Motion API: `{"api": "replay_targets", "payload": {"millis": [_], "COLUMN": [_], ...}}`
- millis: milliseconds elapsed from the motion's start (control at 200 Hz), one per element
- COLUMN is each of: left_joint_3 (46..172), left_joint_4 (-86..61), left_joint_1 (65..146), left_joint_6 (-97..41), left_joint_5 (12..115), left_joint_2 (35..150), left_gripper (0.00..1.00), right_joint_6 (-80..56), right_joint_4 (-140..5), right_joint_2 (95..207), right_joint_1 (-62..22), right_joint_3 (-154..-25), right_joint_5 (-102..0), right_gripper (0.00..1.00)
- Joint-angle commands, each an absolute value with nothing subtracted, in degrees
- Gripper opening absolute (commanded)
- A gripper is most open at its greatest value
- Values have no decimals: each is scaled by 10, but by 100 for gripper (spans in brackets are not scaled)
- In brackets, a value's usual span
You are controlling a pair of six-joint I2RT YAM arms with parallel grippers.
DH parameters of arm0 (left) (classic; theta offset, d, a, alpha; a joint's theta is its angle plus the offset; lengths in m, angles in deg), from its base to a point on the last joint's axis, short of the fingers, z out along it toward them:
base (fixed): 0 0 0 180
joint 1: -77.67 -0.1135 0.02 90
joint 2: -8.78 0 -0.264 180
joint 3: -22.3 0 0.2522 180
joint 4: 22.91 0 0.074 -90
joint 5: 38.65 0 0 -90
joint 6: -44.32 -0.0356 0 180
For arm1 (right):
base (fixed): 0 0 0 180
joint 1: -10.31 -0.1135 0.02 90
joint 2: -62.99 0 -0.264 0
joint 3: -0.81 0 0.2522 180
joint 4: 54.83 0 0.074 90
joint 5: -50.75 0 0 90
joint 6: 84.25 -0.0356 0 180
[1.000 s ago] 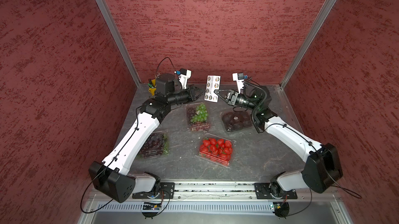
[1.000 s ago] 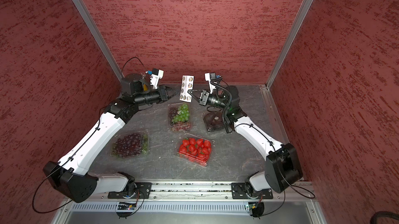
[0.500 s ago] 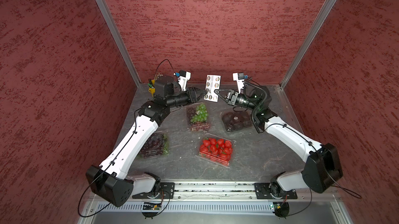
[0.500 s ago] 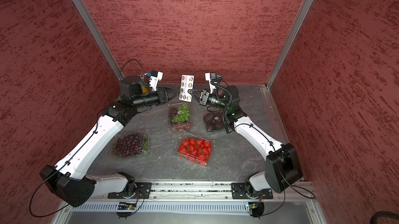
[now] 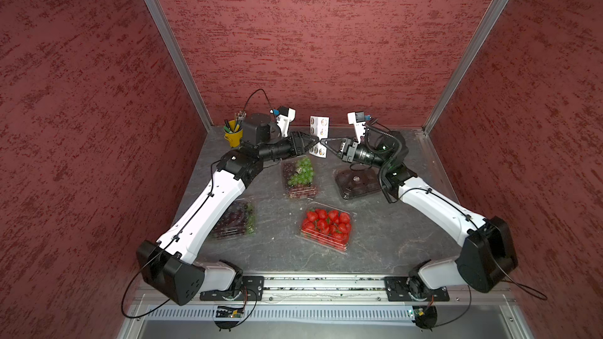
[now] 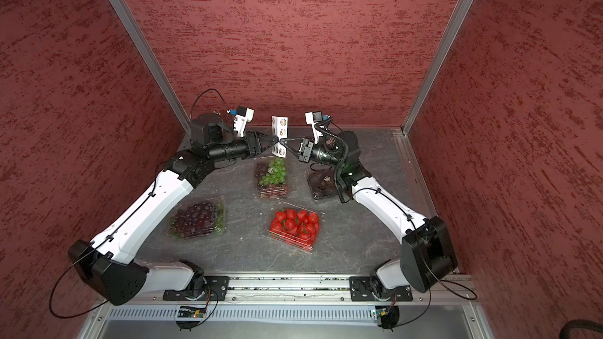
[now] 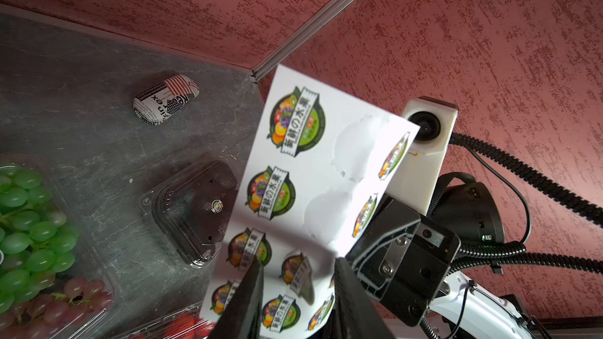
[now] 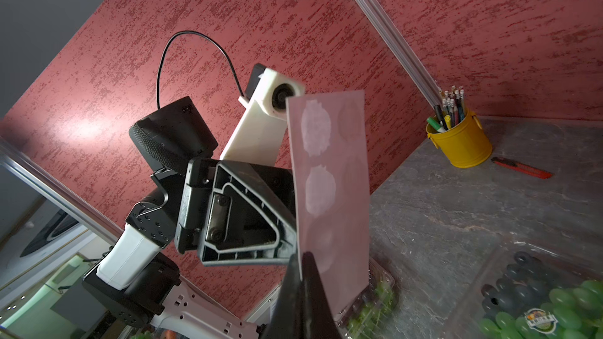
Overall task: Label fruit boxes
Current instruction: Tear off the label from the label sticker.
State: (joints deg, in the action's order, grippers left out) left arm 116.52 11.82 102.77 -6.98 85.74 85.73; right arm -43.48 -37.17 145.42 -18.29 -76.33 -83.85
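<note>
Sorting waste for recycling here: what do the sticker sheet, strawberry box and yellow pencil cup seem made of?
The sticker sheet looks like glossy coated paper: it curls and light shows through its back. The strawberry box is thin, clear, shiny plastic; berries show through the lid. The yellow pencil cup is probably painted metal, judging by its rolled rim and side lugs.

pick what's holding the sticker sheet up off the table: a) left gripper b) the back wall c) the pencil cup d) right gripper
d: the right wrist view shows the right gripper shut on an edge of the sticker sheet, while the left gripper stands open at its printed face.
</note>
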Motion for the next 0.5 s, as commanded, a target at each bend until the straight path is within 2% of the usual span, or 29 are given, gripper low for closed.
{"api": "replay_targets", "payload": {"millis": [0, 145, 331, 496], "left_joint_3": [1179, 1179, 1178, 1176], "left_joint_4": [105, 111, 118, 131], "left_joint_1": [1030, 1031, 1033, 1032], "left_joint_6": [-75, -79, -81, -88], "left_joint_5": [852, 852, 848, 833], "left_joint_2": [861, 862, 861, 849], "left_gripper": [31, 22, 0, 0], "right_joint_6": [-435, -437, -438, -423], "right_joint_4": [-356, -354, -352, -377], "right_joint_2": [1445, 1442, 1439, 1435], "right_joint_1": [-187, -188, -188, -188], "right_joint_3": [-765, -764, -764, -763], "right_joint_5": [-850, -847, -846, -830], "right_gripper": [0, 0, 0, 0]}}
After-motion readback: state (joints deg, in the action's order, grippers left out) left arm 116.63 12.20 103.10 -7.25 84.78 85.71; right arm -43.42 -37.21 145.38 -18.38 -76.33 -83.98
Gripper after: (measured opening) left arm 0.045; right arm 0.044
